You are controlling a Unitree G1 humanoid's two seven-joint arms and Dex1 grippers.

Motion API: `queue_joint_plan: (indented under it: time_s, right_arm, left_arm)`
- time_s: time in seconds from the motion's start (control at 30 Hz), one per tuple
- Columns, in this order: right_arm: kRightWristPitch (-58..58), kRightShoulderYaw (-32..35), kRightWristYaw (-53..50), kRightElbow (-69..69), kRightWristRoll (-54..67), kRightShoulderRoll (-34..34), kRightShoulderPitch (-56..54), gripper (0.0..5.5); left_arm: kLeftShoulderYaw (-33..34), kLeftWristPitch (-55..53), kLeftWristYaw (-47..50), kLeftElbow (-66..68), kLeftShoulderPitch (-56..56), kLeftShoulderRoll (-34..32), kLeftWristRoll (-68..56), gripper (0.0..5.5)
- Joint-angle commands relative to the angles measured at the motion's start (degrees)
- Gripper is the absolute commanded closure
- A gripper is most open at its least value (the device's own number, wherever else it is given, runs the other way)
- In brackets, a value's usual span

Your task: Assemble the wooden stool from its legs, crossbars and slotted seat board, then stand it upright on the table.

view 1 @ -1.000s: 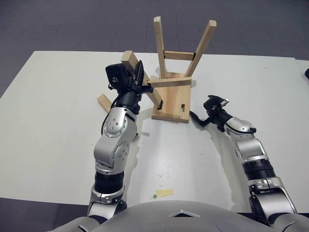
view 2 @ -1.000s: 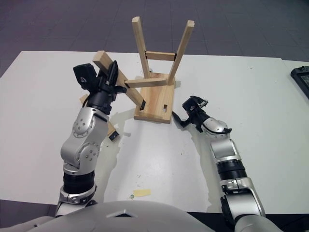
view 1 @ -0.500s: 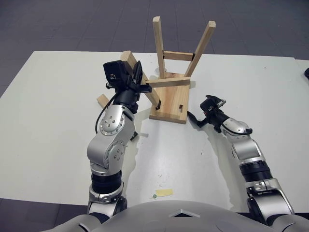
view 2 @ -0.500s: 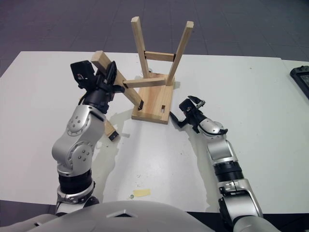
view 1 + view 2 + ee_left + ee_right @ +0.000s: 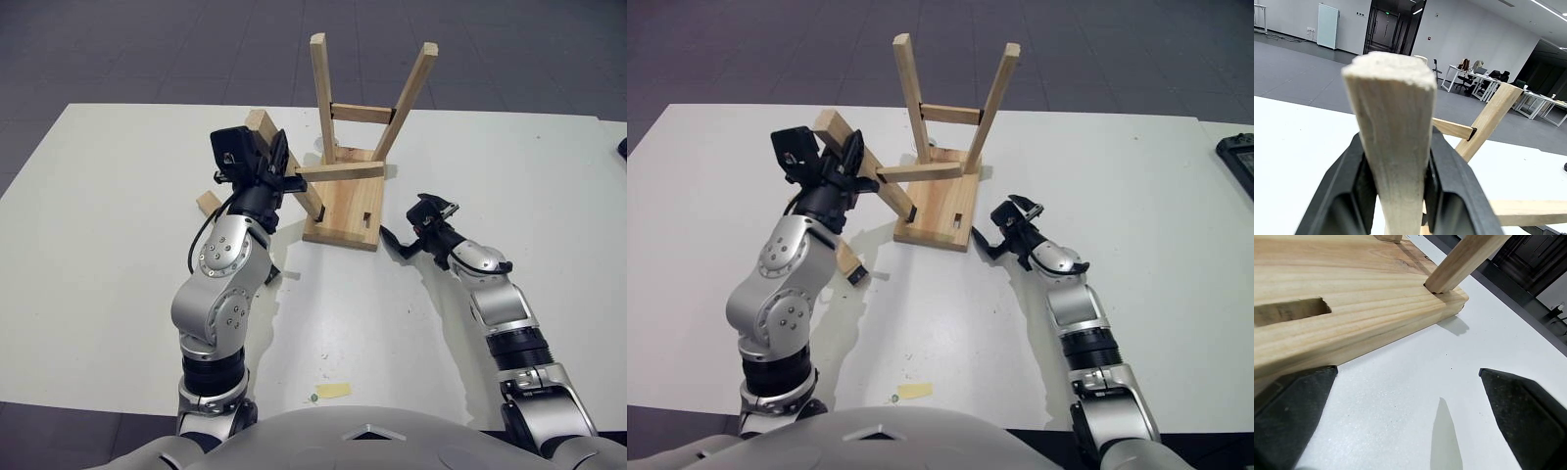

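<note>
On the left, our left gripper (image 5: 279,168) pinches a tilted leg (image 5: 263,123) firmly between its fingers. A crossbar (image 5: 343,171) reaches from the leg toward the right, over the seat board (image 5: 348,213), which lies on the table (image 5: 118,196) with two legs (image 5: 321,88) standing in it. We judge that if this leg is pressed down while it leans so much, its lower end can jam at the board's left edge or lever the board up, and the standing pair may tip. On the right, our right gripper (image 5: 419,223) has its fingers spread just beside the board and clamps nothing, so the board may slide under the push.
</note>
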State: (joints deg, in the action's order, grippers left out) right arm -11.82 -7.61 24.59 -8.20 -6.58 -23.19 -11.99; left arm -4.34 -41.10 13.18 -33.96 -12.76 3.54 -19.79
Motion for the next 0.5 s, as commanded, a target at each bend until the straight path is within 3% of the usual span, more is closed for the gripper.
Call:
queue_joint_plan:
  time_s: [0.03, 0.5]
  right_arm:
    - [-0.68, -0.66, -0.30, -1.15, -0.81, 0.33, -0.46, 0.10]
    - [-1.10, -1.20, -0.77, -1.16, -4.25, -0.79, -3.72, 0.10]
  left_arm:
    - [-1.48, -2.54, -0.85, 2.41, 0.53, 0.23, 1.10, 4.45]
    - [-5.64, -4.81, -5.41, 11.88, 3.36, -1.24, 4.78, 4.45]
